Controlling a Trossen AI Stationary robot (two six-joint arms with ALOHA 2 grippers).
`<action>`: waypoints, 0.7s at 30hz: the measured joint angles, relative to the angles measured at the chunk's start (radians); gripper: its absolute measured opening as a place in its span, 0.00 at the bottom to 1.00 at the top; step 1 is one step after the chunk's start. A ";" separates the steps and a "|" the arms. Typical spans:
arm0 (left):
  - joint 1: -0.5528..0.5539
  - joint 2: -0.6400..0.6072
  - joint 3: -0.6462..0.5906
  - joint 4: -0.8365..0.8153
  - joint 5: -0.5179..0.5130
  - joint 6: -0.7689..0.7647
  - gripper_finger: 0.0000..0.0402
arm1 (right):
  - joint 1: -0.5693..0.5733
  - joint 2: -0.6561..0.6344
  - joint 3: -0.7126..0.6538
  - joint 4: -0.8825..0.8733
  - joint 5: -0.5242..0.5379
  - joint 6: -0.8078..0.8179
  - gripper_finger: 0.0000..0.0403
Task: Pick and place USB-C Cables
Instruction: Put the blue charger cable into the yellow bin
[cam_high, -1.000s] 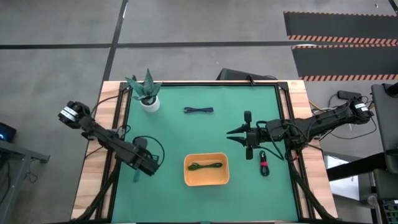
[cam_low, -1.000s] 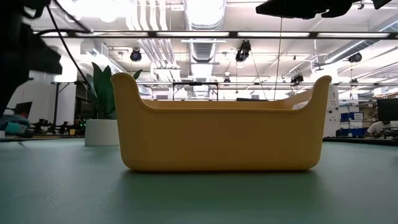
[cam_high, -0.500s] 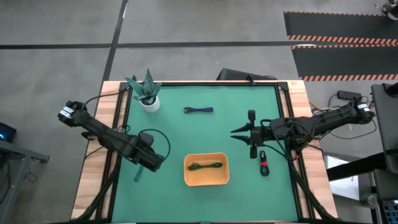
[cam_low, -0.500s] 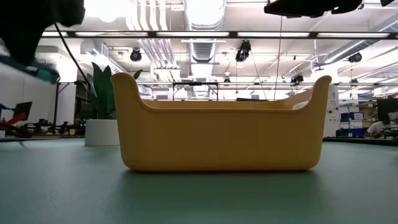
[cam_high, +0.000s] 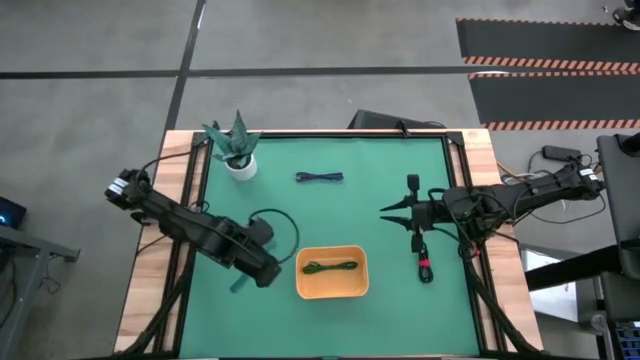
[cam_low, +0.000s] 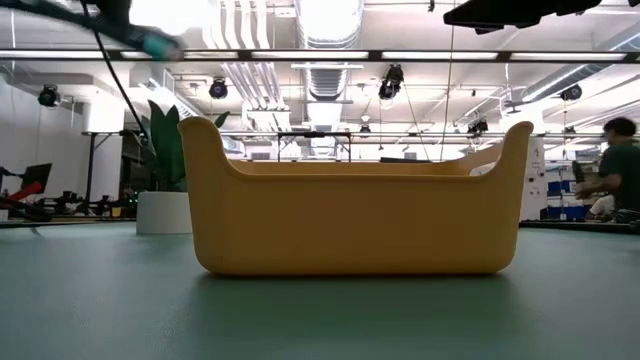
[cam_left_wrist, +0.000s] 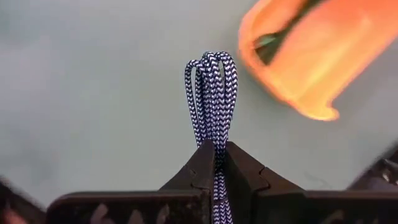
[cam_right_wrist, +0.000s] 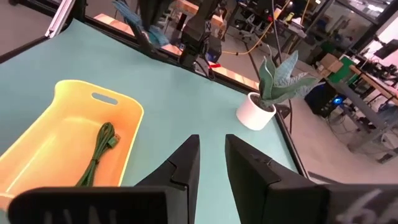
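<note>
The left hand (cam_left_wrist: 216, 163) is clamping a dangling blue-white braided cable (cam_left_wrist: 212, 87) just left of the orange tray (cam_high: 332, 273); the loops risk snagging the rim. The right hand (cam_high: 400, 215) is hovering with fingers apart above the black red-banded cable (cam_high: 424, 265).

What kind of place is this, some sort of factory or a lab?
Probably a robotics lab or workshop in an industrial hall. The low view shows bare ceiling ducts and strip lights, workbenches crowd the background, and a person works at the far side.
</note>
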 joint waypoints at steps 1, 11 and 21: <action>0.002 0.021 0.033 0.000 -0.005 0.045 0.01 | 0.000 -0.001 0.000 0.000 -0.001 0.002 0.17; 0.015 0.244 0.341 0.001 -0.016 0.391 0.01 | 0.000 0.000 0.000 0.000 -0.006 0.006 0.17; 0.029 0.371 0.480 0.038 -0.016 0.654 0.01 | 0.000 0.000 0.000 -0.015 -0.006 0.009 0.17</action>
